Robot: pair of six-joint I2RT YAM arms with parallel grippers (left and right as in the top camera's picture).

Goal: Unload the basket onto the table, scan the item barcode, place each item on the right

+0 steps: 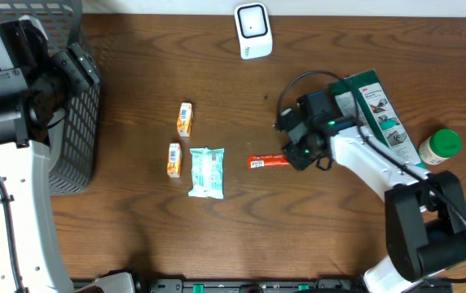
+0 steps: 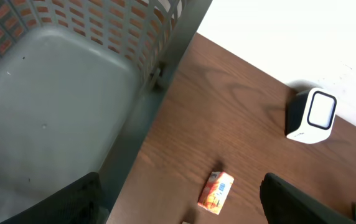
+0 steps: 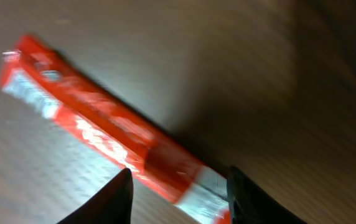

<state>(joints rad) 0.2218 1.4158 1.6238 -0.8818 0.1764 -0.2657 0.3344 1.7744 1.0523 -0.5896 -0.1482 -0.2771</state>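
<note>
The red bar (image 1: pixel 267 162) lies flat on the desk (image 1: pixel 135 236), a little right of centre in the overhead view, with its long side running left to right and a white label at its left end. The right hand (image 3: pixel 178 180) is down at the bar's right end. In the right wrist view its two dark fingers (image 3: pixel 112 199) stand on either side of that end, close to the wrapper's edges. The view is blurred, so I cannot tell whether they press on the bar or only straddle it.

The left hand (image 2: pixel 179 180) is at the upper left of the overhead frame, over the grey basket (image 1: pixel 74 122). Its fingers are wide apart with nothing between them.

The white scanner (image 1: pixel 252 31) stands at the top centre, well apart from the bar.

Left of the bar lies a teal pack (image 1: pixel 207 172). Further left are two small orange boxes, one (image 1: pixel 185 119) above the other (image 1: pixel 173 160). At the right edge a green box (image 1: pixel 377 114) lies partly under the right arm, and a green-lidded bottle (image 1: pixel 439 146) sits just beside it.
</note>
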